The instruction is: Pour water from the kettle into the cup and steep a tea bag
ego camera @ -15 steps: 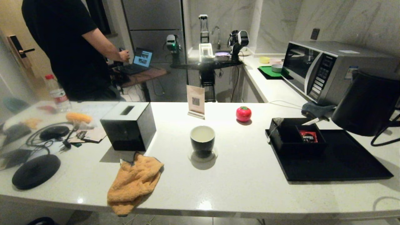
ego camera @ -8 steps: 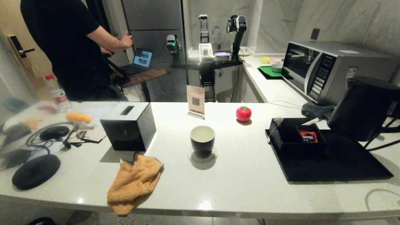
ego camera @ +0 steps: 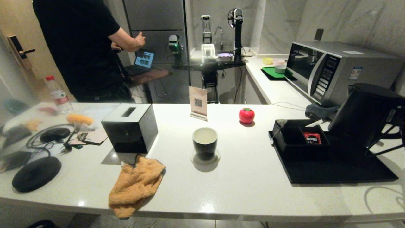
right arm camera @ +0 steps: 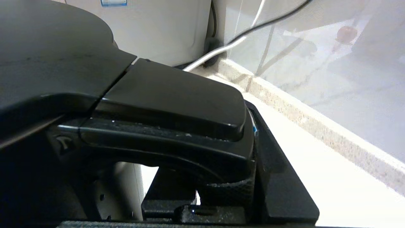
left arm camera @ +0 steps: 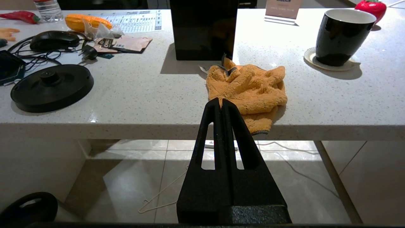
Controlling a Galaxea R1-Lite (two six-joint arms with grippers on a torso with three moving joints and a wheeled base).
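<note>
White stone counter (ego camera: 246,177) carries everything; places below given rel. to the cup. Microwave (ego camera: 335,69) sits far right and behind the cup, against the marble wall. Kettle (ego camera: 360,117), matte black w/ lid on, is well right of the cup, over the back right part of the black tray (ego camera: 335,171), tilted a bit; can't tell if its bottom touches the tray. Right gripper (right arm camera: 221,190) is clamped on the kettle's handle (right arm camera: 177,110), fingers wrapped round the loop just under the top. Person in a black tee (ego camera: 79,47) stands far back-left of the cup, beyond the counter. Black tissue box (ego camera: 129,128) is left of the cup, near it. Orange cloth (ego camera: 134,186) lies front-left of the cup, hanging over the counter edge. Flat round kettle base (ego camera: 36,174) is far left of the cup, well apart from the kettle. Black sachet box (ego camera: 300,139) on the tray's back left corner, right of the cup. Cup (ego camera: 205,143), glossy black w/ white inside, stands upright on a small coaster, mid-counter. Left gripper (left arm camera: 221,106) points level toward the counter from in front of it, front-left of the cup, fingers pressed together, empty. Red tomato-shaped item (ego camera: 246,115) sits behind-right of the cup.
</note>
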